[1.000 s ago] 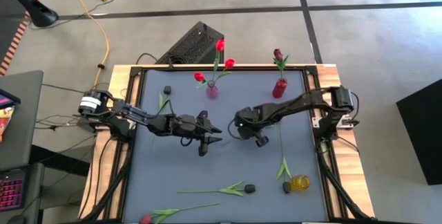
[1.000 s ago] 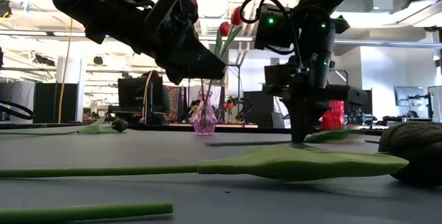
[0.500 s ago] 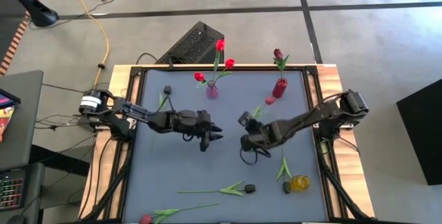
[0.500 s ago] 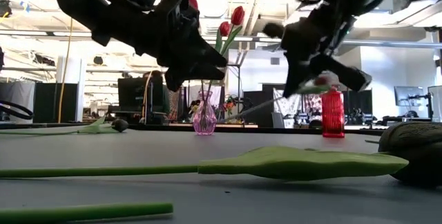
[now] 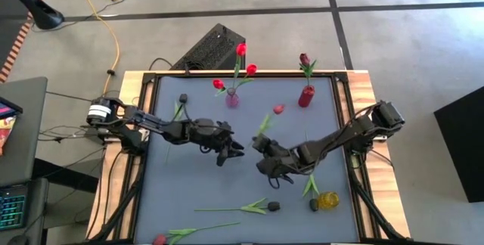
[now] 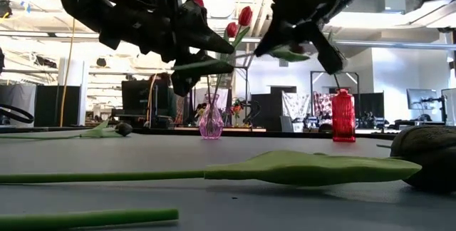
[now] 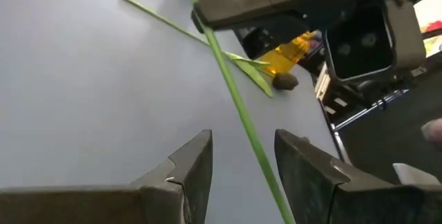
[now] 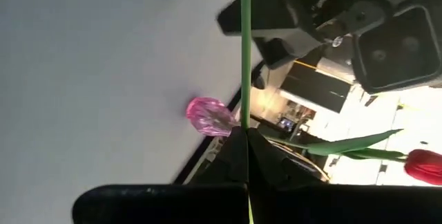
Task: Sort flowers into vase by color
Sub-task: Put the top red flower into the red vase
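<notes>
My right gripper (image 5: 258,147) is shut on a red-headed tulip (image 5: 278,110), held in the air over the table's middle. The tulip's thin green stem (image 7: 238,113) runs from it into my open left gripper (image 7: 242,148), whose fingers stand on either side of the stem. I cannot tell whether they touch it. A pink vase (image 5: 232,99) at the far edge holds three red tulips. A red vase (image 5: 305,96) holds one dark maroon tulip. Several other tulips lie flat on the table, such as one with a black head (image 5: 274,206). My right gripper pinches the tulip's stem (image 8: 245,117) between its two shut fingers, at a place below the leaves. The flower is lifted clear of the table and tilted. Its red head points up and toward the far edge, and its bare lower stem (image 8: 245,37) sticks out toward my left gripper.
A yellow vase (image 5: 328,200) lies on its side near the right near corner, with a dark-headed tulip (image 5: 311,186) beside it. More tulips lie at the near edge (image 5: 198,231) and near the left far corner (image 5: 178,113). A dark box (image 5: 212,48) stands behind the table.
My right gripper has risen from the table with the tulip, moved toward the table's left and tipped from pointing down to nearly level. The flower came off the table, and its head swung left. The stem's lower end now reaches between my left gripper's fingers.
</notes>
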`<state>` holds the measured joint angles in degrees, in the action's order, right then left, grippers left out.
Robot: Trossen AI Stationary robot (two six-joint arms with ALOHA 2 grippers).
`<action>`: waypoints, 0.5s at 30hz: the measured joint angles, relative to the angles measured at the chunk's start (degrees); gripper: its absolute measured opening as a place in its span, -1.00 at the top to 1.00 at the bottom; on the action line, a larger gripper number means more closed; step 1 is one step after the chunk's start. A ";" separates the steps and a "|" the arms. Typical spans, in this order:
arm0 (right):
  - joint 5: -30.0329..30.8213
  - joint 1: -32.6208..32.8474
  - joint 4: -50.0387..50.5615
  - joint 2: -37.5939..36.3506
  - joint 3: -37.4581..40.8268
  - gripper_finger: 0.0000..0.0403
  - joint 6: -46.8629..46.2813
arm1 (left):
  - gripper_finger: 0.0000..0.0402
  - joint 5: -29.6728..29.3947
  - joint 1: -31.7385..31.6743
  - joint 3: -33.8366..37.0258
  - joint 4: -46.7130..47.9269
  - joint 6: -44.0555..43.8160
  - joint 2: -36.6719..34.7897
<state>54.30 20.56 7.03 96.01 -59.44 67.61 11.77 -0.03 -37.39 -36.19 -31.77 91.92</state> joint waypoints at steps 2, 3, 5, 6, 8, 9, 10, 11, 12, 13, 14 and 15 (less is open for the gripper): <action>-0.01 -0.43 -1.35 0.00 0.00 0.92 2.04 | 0.28 0.06 0.30 0.00 -0.33 0.28 0.00; -0.02 -0.59 -1.81 0.00 0.00 0.92 2.99 | 0.28 0.30 0.37 0.00 -0.44 0.46 0.00; -0.07 -0.84 -2.58 0.00 0.00 0.92 4.02 | 0.28 0.86 0.39 0.00 -0.55 0.45 0.00; -0.07 -0.88 -2.85 0.00 0.00 0.92 4.34 | 0.28 1.12 0.38 0.00 -0.40 0.47 0.00; -0.08 -1.15 -2.82 0.00 -0.01 0.92 4.89 | 0.30 1.11 0.39 0.00 -0.35 0.83 0.00; -0.11 -1.25 -2.82 0.00 0.00 0.92 4.90 | 0.32 1.14 0.39 0.00 -0.37 1.16 0.00; -0.13 -1.25 -2.80 0.00 -0.01 0.92 4.90 | 0.34 1.14 0.37 0.00 -0.39 1.53 0.00; -0.13 -1.24 -2.82 0.00 0.00 0.92 4.90 | 0.38 1.11 0.39 0.00 -0.37 1.88 0.00; -0.13 -1.16 -2.82 0.00 -0.01 0.92 4.90 | 0.43 1.14 0.39 0.00 -0.37 2.21 0.00; -0.13 -1.16 -2.81 0.00 0.00 0.92 4.90 | 0.48 1.14 0.39 0.00 -0.38 2.57 0.00; -0.17 -1.16 -2.80 0.00 0.00 0.91 4.90 | 0.55 1.13 0.39 0.00 -0.38 2.88 0.00; -0.25 -1.16 -2.80 0.00 0.00 0.90 4.88 | 0.63 1.12 0.39 0.00 -0.36 3.18 0.00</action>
<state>54.05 19.40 4.23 96.01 -59.44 72.49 12.89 0.36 -37.39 -36.55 -28.59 91.92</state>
